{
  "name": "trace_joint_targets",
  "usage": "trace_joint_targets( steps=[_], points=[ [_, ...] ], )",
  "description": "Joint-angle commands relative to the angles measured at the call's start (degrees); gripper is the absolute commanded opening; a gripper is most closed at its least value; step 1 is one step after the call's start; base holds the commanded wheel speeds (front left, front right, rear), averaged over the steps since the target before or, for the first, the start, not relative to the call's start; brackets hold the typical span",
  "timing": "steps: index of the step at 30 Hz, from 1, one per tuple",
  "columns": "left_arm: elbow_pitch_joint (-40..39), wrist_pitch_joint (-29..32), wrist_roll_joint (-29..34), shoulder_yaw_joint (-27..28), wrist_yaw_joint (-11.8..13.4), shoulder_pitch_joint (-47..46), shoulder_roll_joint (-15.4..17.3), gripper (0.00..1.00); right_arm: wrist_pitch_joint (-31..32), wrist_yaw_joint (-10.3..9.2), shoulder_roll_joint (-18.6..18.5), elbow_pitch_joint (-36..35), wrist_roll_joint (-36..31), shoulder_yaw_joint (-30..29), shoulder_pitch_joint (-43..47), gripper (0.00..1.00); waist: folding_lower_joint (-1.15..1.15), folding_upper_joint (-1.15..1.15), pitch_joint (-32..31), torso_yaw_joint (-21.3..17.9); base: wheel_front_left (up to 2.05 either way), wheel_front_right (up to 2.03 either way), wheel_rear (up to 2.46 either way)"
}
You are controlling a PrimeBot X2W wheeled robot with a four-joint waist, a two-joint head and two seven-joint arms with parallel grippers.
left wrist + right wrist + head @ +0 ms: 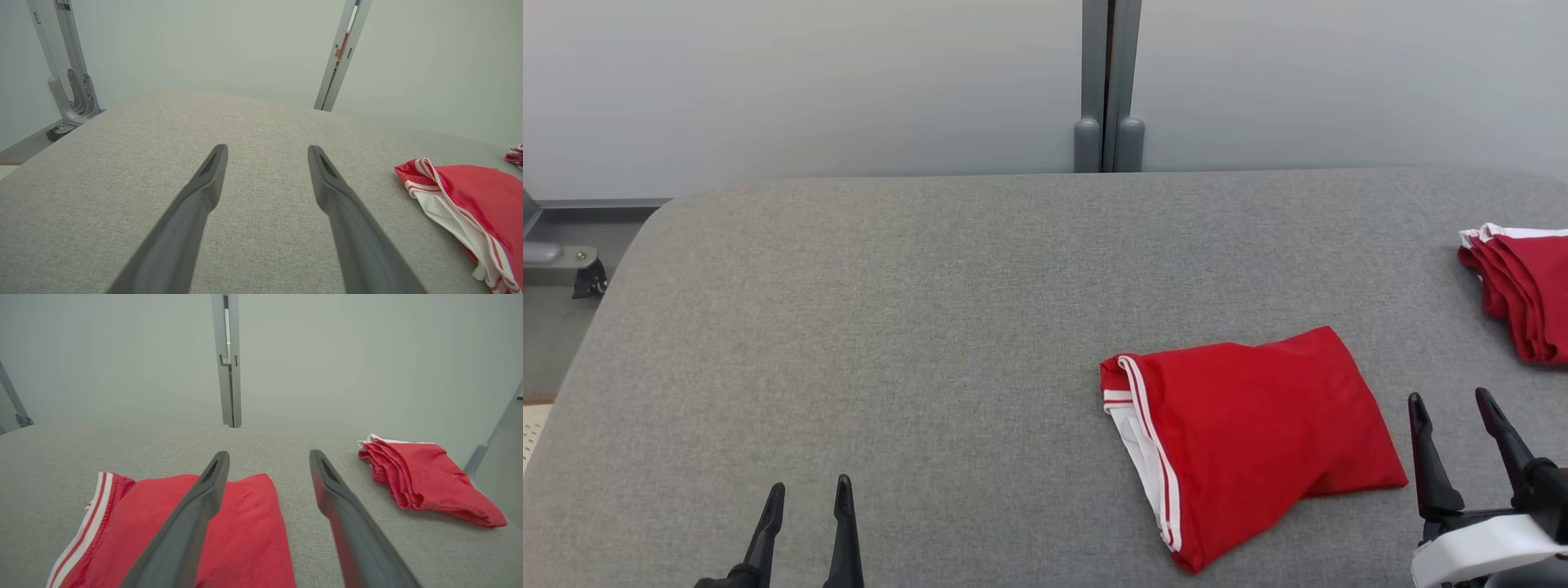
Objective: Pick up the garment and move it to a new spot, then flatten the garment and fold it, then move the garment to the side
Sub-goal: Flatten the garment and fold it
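Note:
A folded red garment (1250,433) with white stripes along its waistband lies on the grey table (915,327), right of centre near the front. It also lies at the right edge of the left wrist view as the garment (470,204), and low in the right wrist view as the garment (241,526). My right gripper (1454,408) is open just right of the garment, apart from it, holding nothing. Over bare table at the lower left, my left gripper (809,494) is open and empty.
A stack of folded red garments (1523,290) sits at the table's right edge, seen as the stack (421,477) in the right wrist view. A grey post (1109,90) stands against the pale wall behind the table. Metal brackets (69,94) stand off the table's left end.

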Motion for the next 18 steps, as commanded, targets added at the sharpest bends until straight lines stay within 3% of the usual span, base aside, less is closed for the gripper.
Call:
trace_joint_targets(
  steps=[1, 7, 18],
  points=[
    [-0.33, -0.16, 1.03, 0.57, -0.33, 0.74, 0.13, 1.0, -0.44, -0.01, 0.53, -0.93, -0.45, -0.98, 0.73, 1.0, 0.0, 0.0, -0.7, 0.15, 0.0, 0.0, 0.0],
    [-0.91, -0.16, 2.76, 1.39, -0.51, 1.8, 0.12, 1.0, -0.38, -0.04, 0.18, -3.3, -3.1, -2.29, 5.49, 1.0, 0.0, 0.0, -2.04, 0.73, 0.0, 0.0, 0.0],
    [-0.47, -0.16, 4.4, 2.47, -1.44, 2.88, 0.12, 1.0, -0.38, -0.04, 1.5, -1.9, -2.11, -0.9, 7.38, 1.0, 0.0, 0.0, -2.13, 0.89, 0.0, 0.0, 0.0]
  ],
)
